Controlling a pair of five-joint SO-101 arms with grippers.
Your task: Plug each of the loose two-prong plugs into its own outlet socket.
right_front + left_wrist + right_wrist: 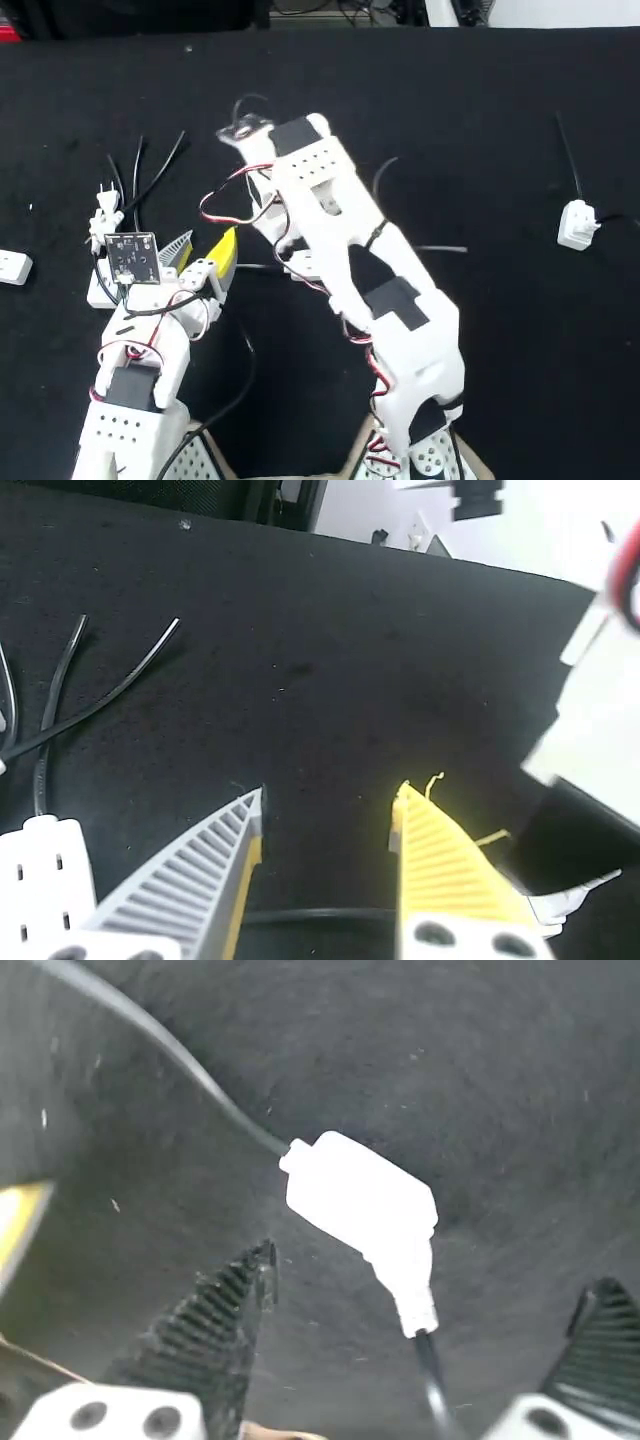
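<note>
Right wrist view: white plug [360, 1205] under parted right jaws.

Your left gripper [325, 815], fingers spread: bare mat [330, 660] ahead. On one side black cables [100, 685] and outlet [45, 865]; right arm [600, 730] crowds other. Wide passage between right arm and far white plug [577, 225].

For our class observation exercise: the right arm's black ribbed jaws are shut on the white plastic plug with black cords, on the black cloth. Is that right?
No. The right arm's black ribbed jaws are open, one on each side of the white plastic plug with black cords on the black cloth, neither touching it. The right wrist view shows this.
</note>
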